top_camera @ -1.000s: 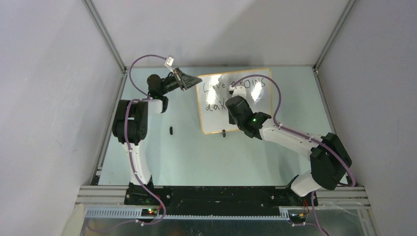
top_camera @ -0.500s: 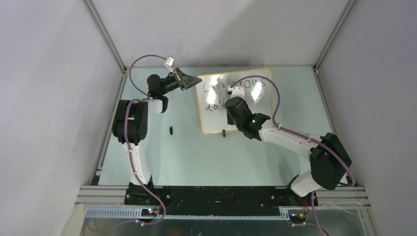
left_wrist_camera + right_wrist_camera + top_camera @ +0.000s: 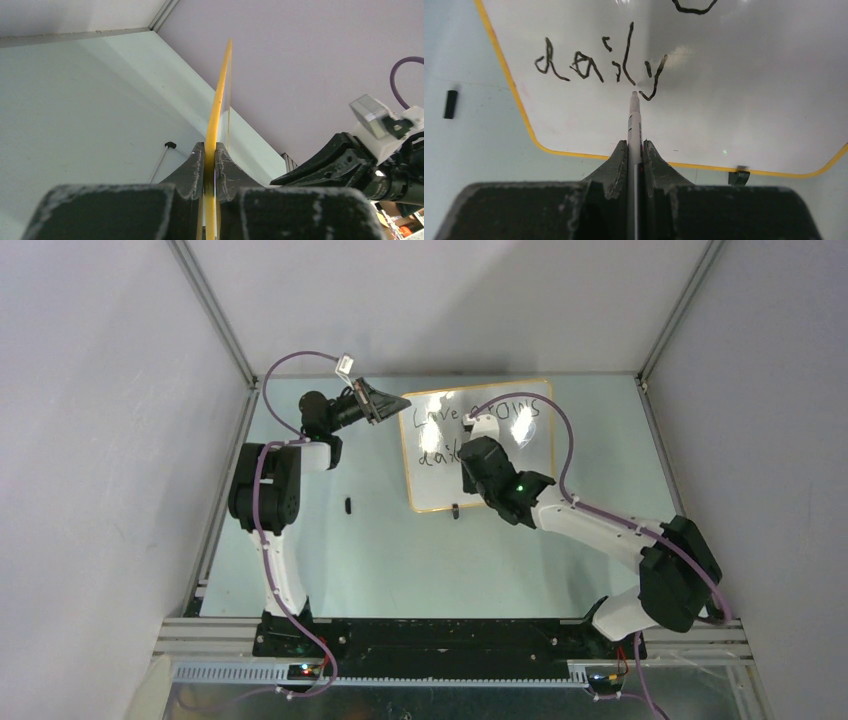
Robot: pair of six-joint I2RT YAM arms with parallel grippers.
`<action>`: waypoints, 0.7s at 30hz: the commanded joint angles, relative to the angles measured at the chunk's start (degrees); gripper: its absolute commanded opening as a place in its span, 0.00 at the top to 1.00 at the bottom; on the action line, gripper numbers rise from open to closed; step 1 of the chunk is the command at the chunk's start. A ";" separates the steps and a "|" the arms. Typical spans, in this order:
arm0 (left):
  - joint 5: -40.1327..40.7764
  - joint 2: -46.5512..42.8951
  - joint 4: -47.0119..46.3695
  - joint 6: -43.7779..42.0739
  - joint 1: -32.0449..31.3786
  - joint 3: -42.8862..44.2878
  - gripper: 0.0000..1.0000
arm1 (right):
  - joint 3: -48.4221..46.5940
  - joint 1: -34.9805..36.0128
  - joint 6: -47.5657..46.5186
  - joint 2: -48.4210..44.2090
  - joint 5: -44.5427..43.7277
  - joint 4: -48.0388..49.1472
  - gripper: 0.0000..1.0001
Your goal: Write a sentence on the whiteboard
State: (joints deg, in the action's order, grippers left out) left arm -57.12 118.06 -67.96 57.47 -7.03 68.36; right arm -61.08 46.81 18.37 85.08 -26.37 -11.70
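At the whiteboard [image 3: 431, 488], left claw [image 3: 210, 148] still pinching it, right claw [image 3: 635, 145] pinching marker [image 3: 634, 120], barely moved.

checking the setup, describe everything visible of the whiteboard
The whiteboard is small, white and glossy, with rounded corners and a thin orange-yellow rim, at the table's far middle. Black handwriting reads "Love grows" over "daily". The left gripper pinches its left edge; the right gripper holds a marker to the "y". One black foot shows at its near edge.
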 commanded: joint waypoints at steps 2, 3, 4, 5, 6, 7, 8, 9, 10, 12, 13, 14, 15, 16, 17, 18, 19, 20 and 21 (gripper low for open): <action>-0.91 -3.51 -0.27 -1.13 -1.08 -0.55 1.00 | -0.80 0.50 -0.01 -4.70 -0.16 0.87 1.00; -0.89 -3.52 -0.30 -1.13 -1.06 -0.57 1.00 | -0.66 0.49 -0.05 -4.86 -0.26 0.84 1.00; -0.93 -3.53 -0.25 -1.13 -1.06 -0.59 1.00 | -0.60 0.42 -0.15 -5.17 -0.26 0.81 1.00; -0.95 -3.54 -0.29 -1.13 -1.02 -0.59 1.00 | -0.50 0.40 -0.12 -5.35 -0.33 0.81 1.00; -0.90 -3.58 -0.30 -1.13 -1.00 -0.59 1.00 | -0.26 0.35 -0.05 -5.69 -0.38 0.85 1.00; -0.94 -3.56 -0.36 -1.09 -1.03 -0.64 1.00 | -0.18 0.20 -0.03 -6.19 -0.31 0.88 1.00; -0.92 -3.54 -0.33 -1.06 -1.05 -0.66 1.00 | 0.17 0.17 -0.03 -6.48 -0.33 0.89 1.00; -0.95 -3.61 -0.33 -1.05 -1.01 -0.68 1.00 | 0.35 -0.08 -0.02 -7.03 -0.30 0.91 1.00; -0.97 -3.57 -0.33 -1.05 -1.03 -0.68 1.00 | 0.83 -0.24 0.02 -7.38 -0.28 0.99 1.00; -0.94 -3.59 -0.41 -1.05 -1.01 -0.70 1.00 | 1.52 -0.84 0.09 -8.24 -0.22 1.13 1.00; -0.87 -3.55 -0.41 -1.05 -1.03 -0.69 1.00 | 1.72 -1.35 0.13 -8.70 -0.07 1.13 1.00; -0.92 -3.54 -0.41 -1.05 -1.05 -0.68 1.00 | 2.10 -1.62 0.23 -8.92 0.07 1.14 1.00; -0.83 -3.54 -0.41 -1.05 -1.06 -0.68 1.00 | 2.23 -2.09 0.25 -9.15 0.08 1.13 1.00; -0.86 -3.54 -0.41 -1.05 -0.99 -0.73 1.00 | 2.44 -2.30 0.26 -9.15 0.15 1.10 1.00; -0.94 -3.58 -0.41 -1.05 -1.03 -0.76 1.00 | 2.49 -2.52 0.20 -9.03 0.17 1.10 1.00; -0.91 -3.60 -0.46 -1.05 -1.05 -0.76 1.00 | 2.58 -2.60 0.23 -8.91 0.07 1.13 1.00; -0.89 -3.62 -0.51 -1.05 -1.10 -0.75 1.00 | 2.56 -2.82 0.21 -8.49 -0.01 1.17 1.00; -0.93 -3.62 -0.51 -1.05 -1.09 -0.76 1.00 | 2.55 -2.88 0.19 -8.29 -0.09 1.25 1.00; -0.94 -3.63 -0.46 -1.05 -1.03 -0.81 1.00 | 2.55 -2.89 0.09 -7.81 -0.17 1.40 1.00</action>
State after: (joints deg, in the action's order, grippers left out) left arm -57.12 118.04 -67.96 57.47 -7.03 68.36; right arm -58.72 44.23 18.39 77.65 -26.04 -11.73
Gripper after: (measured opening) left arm 0.101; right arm 0.139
